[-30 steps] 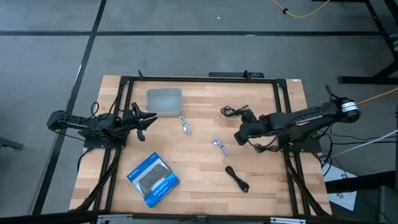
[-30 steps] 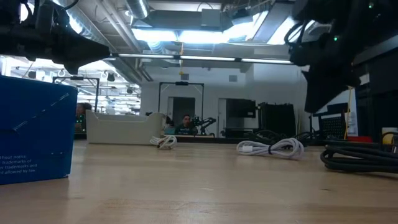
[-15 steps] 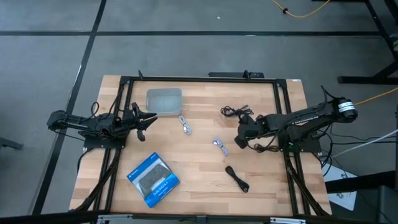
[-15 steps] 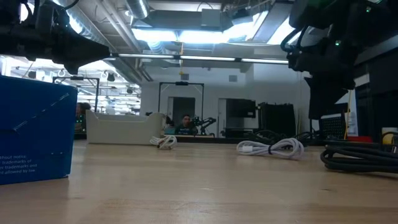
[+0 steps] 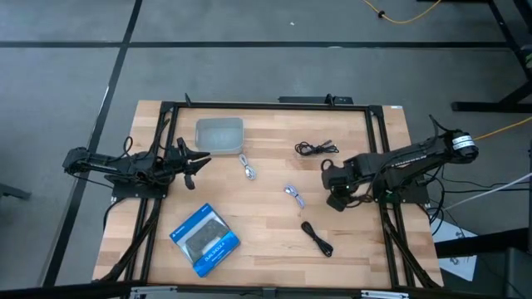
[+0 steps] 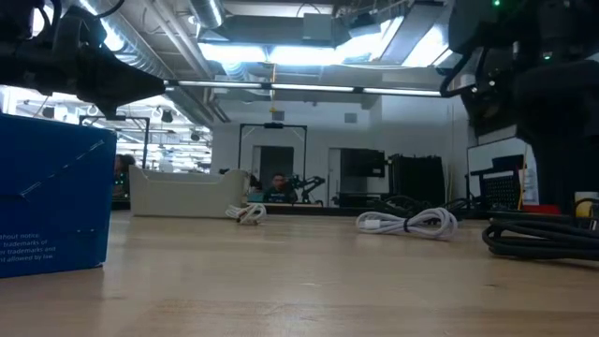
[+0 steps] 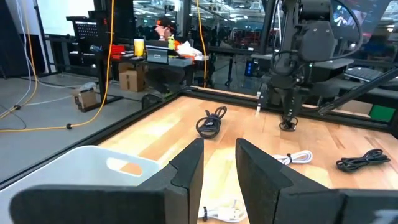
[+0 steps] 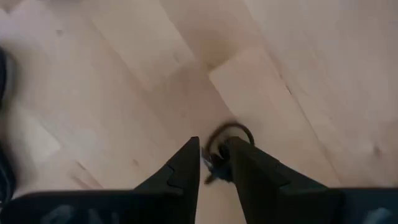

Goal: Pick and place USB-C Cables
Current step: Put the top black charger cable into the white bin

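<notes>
- The right end effector (image 5: pixel 333 202) hangs over the right side of the wooden desk (image 5: pixel 274 241), pointing down at the boards; in the right wrist view its two dark fingers (image 8: pixel 180 177) stand a narrow gap apart with a small dark curl of cable (image 8: pixel 227 146) just past their tips, and it cannot be told whether that curl is pinched or merely lying there.
- The left end effector (image 5: pixel 202 159) waits at the left edge of the desk, beside the clear tray (image 5: pixel 219 135); its fingers (image 7: pixel 186 168) are parted with nothing between them.
- The thin loose black coil (image 5: pixel 316 149) lies near the far side of the desk, just beyond the right arm.
- One whitish-silver cable (image 5: pixel 248 169) lies just in front of the tray, apart from it.
- The second whitish-silver cable (image 5: pixel 294 196) rests mid-desk, near the right end effector but not touching it.
- The stubby black bundle (image 5: pixel 317 238) lies nearer the front edge, right of centre.
- A blue-and-black flat box (image 5: pixel 204 239) sits at the front left of the desk, well apart from all the cables.
</notes>
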Robot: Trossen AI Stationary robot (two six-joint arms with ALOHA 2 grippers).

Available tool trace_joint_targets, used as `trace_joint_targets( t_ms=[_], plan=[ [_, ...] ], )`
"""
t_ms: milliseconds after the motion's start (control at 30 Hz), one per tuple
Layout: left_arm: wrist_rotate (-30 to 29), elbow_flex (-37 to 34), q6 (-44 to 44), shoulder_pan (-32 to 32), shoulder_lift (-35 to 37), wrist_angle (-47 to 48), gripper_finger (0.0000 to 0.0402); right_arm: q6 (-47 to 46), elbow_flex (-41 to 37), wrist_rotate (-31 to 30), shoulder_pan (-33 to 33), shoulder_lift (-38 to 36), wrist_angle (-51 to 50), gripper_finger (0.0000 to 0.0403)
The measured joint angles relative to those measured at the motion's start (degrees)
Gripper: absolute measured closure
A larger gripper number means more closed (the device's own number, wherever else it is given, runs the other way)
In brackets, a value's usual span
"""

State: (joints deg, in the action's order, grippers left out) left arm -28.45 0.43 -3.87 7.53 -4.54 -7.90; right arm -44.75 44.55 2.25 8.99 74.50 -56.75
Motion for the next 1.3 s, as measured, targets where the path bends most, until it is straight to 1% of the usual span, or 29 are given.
trace_joint_targets(
  t_ms=[100,267,367,567,667,833,967,1067,1167,1300],
  plan=[
    [0.0,0.0,0.0,0.0,0.0,0.0,0.0315,-4.5,0.0,1.3,1.3,0.0,-4.8,0.0309],
    [0.0,0.0,0.0,0.0,0.0,0.0,0.0315,-12.7,0.0,3.6,6.2,0.0,-11.2,0.0309],
    [0.0,0.0,-0.1,0.0,0.0,0.0,0.0315,-13.3,0.0,3.0,9.3,0.0,-10.5,0.0309],
    [0.0,0.0,-0.1,0.0,0.0,0.0,0.0315,-11.9,0.0,-1.1,13.2,0.0,-10.5,0.0309],
    [0.0,0.0,-0.1,0.0,0.0,0.0,0.0315,-12.0,0.0,-5.0,14.2,0.0,-9.6,0.0309],
    [0.0,0.0,-0.1,0.0,0.0,0.0,0.0315,-12.1,-1.1,-7.0,14.7,0.0,-8.6,0.0309],
    [0.0,0.0,-0.1,0.0,0.0,0.0,0.0315,-12.4,-4.4,-5.3,14.7,0.0,-6.2,0.0309],
    [0.0,0.0,-0.1,0.0,0.0,0.0,0.0315,-15.1,-7.0,-5.1,14.7,0.0,-5.6,0.0309],
    [0.0,0.0,-0.1,0.0,0.0,0.0,0.0315,-16.3,-9.5,-4.8,14.7,0.0,-1.6,0.0309],
    [0.0,0.0,0.0,0.0,0.0,0.0,0.0315,-16.1,-12.9,-1.9,14.7,-0.1,3.5,0.0309]
  ],
)
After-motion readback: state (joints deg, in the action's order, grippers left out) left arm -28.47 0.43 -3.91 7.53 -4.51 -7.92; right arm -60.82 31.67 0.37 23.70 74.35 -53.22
